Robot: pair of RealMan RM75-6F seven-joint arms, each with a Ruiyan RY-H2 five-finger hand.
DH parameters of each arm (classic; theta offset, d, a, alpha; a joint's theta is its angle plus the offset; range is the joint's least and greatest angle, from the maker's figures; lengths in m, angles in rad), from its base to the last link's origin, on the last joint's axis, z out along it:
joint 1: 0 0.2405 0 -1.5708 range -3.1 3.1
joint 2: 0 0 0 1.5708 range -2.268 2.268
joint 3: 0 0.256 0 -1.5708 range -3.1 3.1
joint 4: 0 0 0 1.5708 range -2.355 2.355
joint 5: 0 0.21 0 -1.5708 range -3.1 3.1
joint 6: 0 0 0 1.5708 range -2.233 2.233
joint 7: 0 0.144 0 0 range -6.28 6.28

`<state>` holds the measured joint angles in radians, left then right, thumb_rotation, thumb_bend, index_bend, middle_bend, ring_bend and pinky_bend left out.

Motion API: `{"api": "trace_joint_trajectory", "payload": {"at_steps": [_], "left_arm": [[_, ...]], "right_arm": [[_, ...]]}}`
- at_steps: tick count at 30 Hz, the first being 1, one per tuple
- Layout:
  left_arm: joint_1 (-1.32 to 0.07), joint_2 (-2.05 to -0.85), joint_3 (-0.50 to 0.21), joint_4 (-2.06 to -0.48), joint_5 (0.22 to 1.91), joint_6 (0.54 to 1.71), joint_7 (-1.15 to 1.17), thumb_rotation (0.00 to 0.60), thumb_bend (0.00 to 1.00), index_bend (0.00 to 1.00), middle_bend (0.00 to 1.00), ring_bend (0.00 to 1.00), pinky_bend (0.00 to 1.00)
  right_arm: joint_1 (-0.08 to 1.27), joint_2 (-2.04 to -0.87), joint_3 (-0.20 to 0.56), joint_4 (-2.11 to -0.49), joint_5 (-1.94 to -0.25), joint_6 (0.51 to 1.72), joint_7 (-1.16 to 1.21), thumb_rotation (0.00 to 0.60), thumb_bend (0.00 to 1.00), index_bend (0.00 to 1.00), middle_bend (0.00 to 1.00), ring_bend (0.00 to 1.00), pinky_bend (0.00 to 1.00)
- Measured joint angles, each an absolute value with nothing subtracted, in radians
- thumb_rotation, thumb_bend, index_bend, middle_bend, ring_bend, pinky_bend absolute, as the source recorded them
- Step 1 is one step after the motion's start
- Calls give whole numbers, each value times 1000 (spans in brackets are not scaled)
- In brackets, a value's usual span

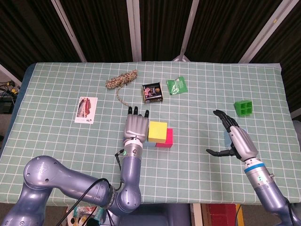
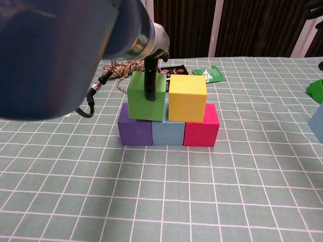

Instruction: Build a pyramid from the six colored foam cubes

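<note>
In the chest view a purple cube (image 2: 135, 132), a light blue cube (image 2: 168, 133) and a pink cube (image 2: 201, 132) stand in a row on the table. A yellow cube (image 2: 187, 98) sits on the blue and pink ones. Beside it a green cube (image 2: 147, 96) rests on the purple and blue ones. My left hand (image 1: 135, 126) lies over the green cube and hides it from the head view, with one finger (image 2: 151, 80) down its front face. My right hand (image 1: 235, 139) is open at the right, next to a second light blue cube (image 1: 227, 138), also seen at the frame edge (image 2: 318, 121).
At the back lie a coil of rope (image 1: 121, 80), a black box (image 1: 152, 92) and a green packet (image 1: 177, 85). A printed card (image 1: 86, 109) lies at the left. A small green tray (image 1: 243, 108) sits beyond my right hand.
</note>
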<state>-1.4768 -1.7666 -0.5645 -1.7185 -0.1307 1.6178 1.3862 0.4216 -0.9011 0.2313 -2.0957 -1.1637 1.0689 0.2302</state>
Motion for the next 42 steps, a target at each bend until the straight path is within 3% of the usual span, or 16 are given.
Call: {"api": "trace_joint_trajectory", "payload": {"at_steps": [42], "left_arm": [[-1462, -1813, -584, -1692, -82, 1621, 1405, 600, 408, 64, 333, 37, 44]], "right_arm": [[423, -897, 230, -2099, -1167, 1062, 235, 600, 127, 0, 0, 0, 0]]}}
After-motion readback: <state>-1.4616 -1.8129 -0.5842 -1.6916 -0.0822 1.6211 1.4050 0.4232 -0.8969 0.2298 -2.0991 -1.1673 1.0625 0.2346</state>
